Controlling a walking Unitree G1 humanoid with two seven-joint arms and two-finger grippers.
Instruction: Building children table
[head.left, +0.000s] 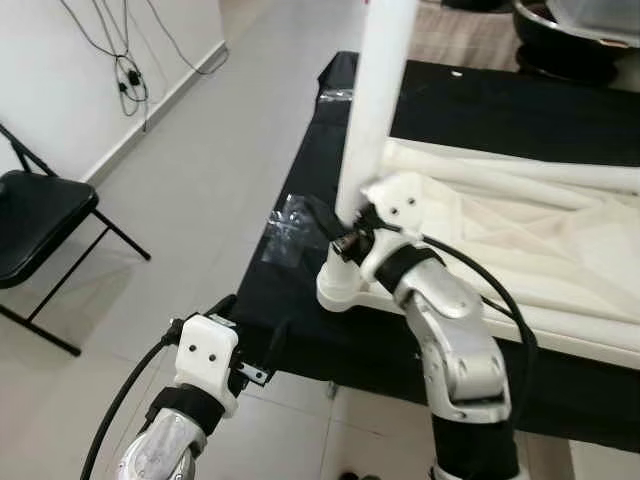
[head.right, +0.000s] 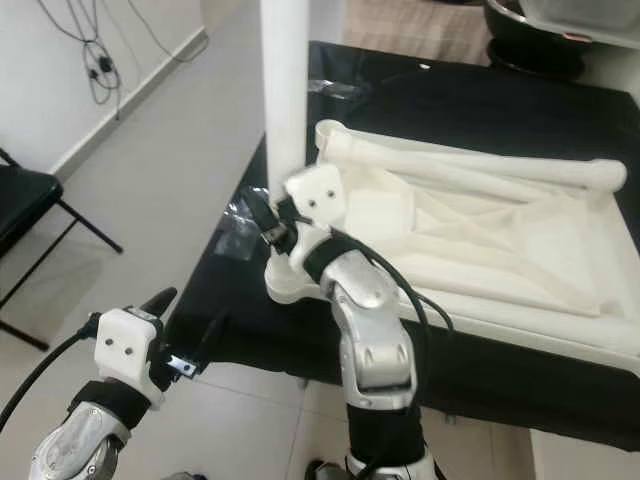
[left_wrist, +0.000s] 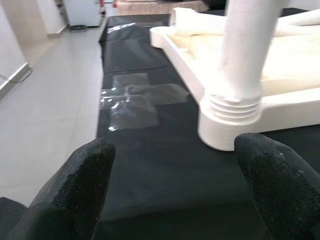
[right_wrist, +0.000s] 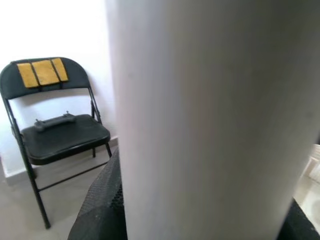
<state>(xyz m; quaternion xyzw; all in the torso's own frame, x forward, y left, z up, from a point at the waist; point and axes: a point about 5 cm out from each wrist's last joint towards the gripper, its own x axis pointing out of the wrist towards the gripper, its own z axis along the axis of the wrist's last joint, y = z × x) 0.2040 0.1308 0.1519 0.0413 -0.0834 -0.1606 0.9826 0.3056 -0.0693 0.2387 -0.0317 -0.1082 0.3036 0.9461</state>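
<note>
**Q:** What are you looking at, and where does it lie?

**A:** You see an upturned white plastic table top (head.right: 500, 250), ribbed on its underside, lying on a black-covered work table (head.left: 300, 290) to the right of the scene. A white leg (head.left: 378, 100) stands upright in the socket (left_wrist: 227, 120) at the top's near left corner. In the left wrist view you can make out a threaded collar where the leg meets that socket. Another white leg (head.right: 470, 170) lies flat along the far edge of the upturned top.

**Q:** How do your two grippers stand?

**A:** Your right gripper (head.left: 347, 232) is at the base of the upright leg, just above the socket. In the right wrist view the leg sits between its black fingers (right_wrist: 102, 200), which are pinched on it. Your left gripper (left_wrist: 175, 190) hovers off the near left edge of the work table, apart from the top. Its fingers (left_wrist: 75, 185) are spread wide and hold nothing.

**Q:** What else lies around you?

**A:** Strips of clear tape are stuck on the black cover left of the socket. A black folding chair (head.left: 35, 235) stands on the tiled floor at far left.
</note>
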